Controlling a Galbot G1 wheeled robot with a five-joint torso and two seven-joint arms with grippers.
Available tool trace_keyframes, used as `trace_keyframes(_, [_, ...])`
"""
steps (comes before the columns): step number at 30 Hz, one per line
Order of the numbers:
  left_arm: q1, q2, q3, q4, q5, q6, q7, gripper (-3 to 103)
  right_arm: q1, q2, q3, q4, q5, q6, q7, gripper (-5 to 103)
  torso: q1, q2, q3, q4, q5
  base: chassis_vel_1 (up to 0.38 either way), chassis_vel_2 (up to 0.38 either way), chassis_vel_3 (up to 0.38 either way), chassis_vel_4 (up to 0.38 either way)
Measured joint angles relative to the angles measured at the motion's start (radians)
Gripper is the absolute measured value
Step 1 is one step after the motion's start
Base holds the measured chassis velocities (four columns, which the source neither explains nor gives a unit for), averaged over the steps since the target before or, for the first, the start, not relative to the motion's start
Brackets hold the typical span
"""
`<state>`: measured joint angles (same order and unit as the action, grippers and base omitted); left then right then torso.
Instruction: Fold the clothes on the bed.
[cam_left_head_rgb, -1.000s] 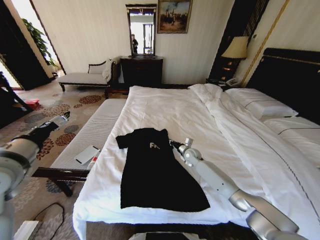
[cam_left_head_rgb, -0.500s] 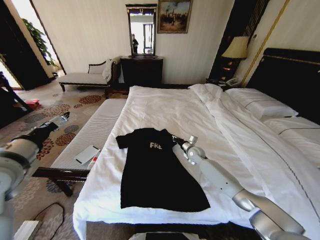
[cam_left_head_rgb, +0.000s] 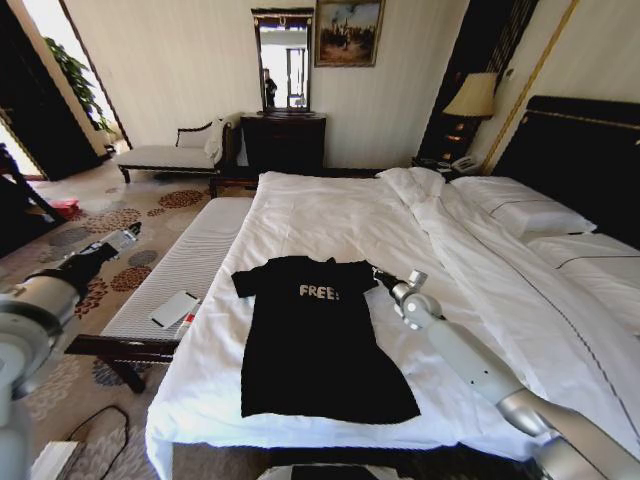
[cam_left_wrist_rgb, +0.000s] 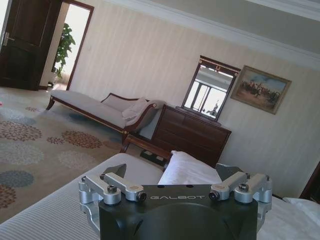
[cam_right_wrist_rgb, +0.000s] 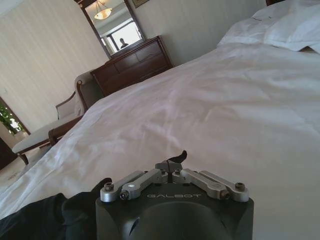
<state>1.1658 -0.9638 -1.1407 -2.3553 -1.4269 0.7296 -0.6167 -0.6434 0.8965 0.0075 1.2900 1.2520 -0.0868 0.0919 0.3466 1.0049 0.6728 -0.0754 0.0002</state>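
Right pincer (cam_left_head_rgb: 380, 275) pulling outward, fingers closed on T-shirt (cam_left_head_rgb: 315, 340) sleeve; full "FREE!" lettering now uncovered; left pincer (cam_left_wrist_rgb: 175, 192) spread.

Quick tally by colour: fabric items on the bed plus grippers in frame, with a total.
Black: 1, the T-shirt lying flat on the bed
White: 3, one duvet and two pillows
Grippers: 2, the right gripper low over the sheet holding the shirt's sleeve, fingers together; the left gripper out over the carpet, fingers apart
Total: 6
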Motion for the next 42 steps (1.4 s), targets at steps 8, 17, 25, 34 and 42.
trace_keyframes(8, [-0.005,-0.001,0.0,-0.002,0.0,-0.002,0.009,100,-0.065,-0.016,0.085,-0.018,-0.014,0.007,0.0,0,0.0,0.0,0.0,0.0002,-0.0001,0.0,0.0,0.0,0.0])
trace_keyframes(17, [-0.006,-0.018,0.005,-0.006,0.0,-0.002,0.012,100,-0.121,-0.034,0.157,-0.049,-0.029,0.017,-0.006,0,0.0,0.0,0.0,0.0003,-0.0001,0.0,0.0,0.0,0.0])
trace_keyframes(25, [-0.008,-0.027,-0.001,-0.007,-0.003,-0.003,0.018,100,-0.231,-0.054,0.219,0.007,-0.054,0.02,-0.006,0,0.0,0.0,0.0,-0.0001,-0.0001,0.0,0.0,0.0,0.0])
trace_keyframes(34, [0.0,-0.035,-0.006,-0.011,-0.002,-0.003,0.021,100,-0.291,-0.055,0.235,0.027,-0.111,0.015,0.012,20,0.0,0.0,0.0,-0.0001,-0.0001,0.0,0.0,0.0,0.0])
trace_keyframes(42, [0.005,-0.034,-0.007,-0.01,0.002,-0.003,0.021,100,-0.174,-0.06,0.208,-0.03,-0.045,-0.005,0.035,42,0.0,0.0,0.0,0.0001,0.0,0.0,0.0,0.0,0.0])
